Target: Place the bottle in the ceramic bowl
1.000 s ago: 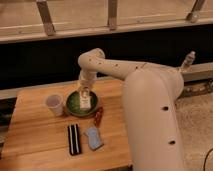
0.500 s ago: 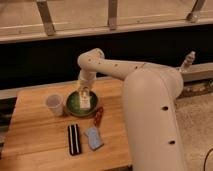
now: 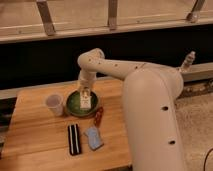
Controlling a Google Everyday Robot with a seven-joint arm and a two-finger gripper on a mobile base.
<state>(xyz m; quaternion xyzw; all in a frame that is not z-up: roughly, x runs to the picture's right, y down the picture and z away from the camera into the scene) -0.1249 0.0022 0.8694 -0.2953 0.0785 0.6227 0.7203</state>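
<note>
The cream-white bottle point(image 3: 86, 100) stands upright inside the round green ceramic bowl point(image 3: 73, 106) on the wooden table. My gripper point(image 3: 84, 90) hangs from the white arm straight above the bowl, right at the bottle's top. The arm reaches in from the right and hides the table's right part.
A translucent plastic cup point(image 3: 54, 104) stands just left of the bowl. A black rectangular bar point(image 3: 74, 139) lies in front of the bowl, with a blue cloth-like item point(image 3: 93, 137) beside it and a small red-brown object point(image 3: 98, 116) right of the bowl. The table point(image 3: 35, 135) ends at the left and front edges.
</note>
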